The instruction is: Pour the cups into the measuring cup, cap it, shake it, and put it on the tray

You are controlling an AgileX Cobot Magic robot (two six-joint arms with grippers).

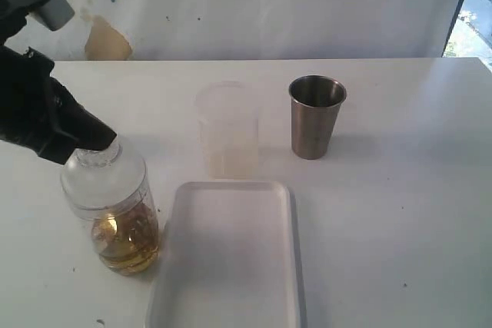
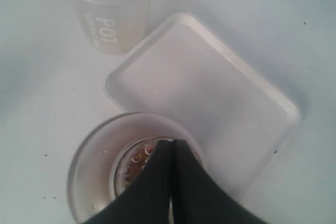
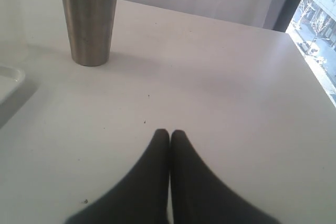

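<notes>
The measuring cup (image 1: pixel 115 205), clear with black marks down its side, stands at the front left and holds brown liquid with small pieces at the bottom. Its top narrows to a smaller round mouth (image 2: pixel 131 166). My left gripper (image 1: pixel 108 142) (image 2: pixel 172 141) is shut, its tips just over that mouth with nothing between them. The steel tumbler (image 1: pixel 317 117) (image 3: pixel 90 22) stands upright at the back right of centre. The white tray (image 1: pixel 227 255) (image 2: pixel 210 93) lies flat beside the measuring cup. My right gripper (image 3: pixel 170 131) is shut above bare table. The wooden cup is out of view.
A frosted translucent beaker (image 1: pixel 227 132) (image 2: pixel 113 22) stands just behind the tray, left of the tumbler. A white sheet hangs behind the table. The table's right edge (image 3: pixel 315 77) runs along a window.
</notes>
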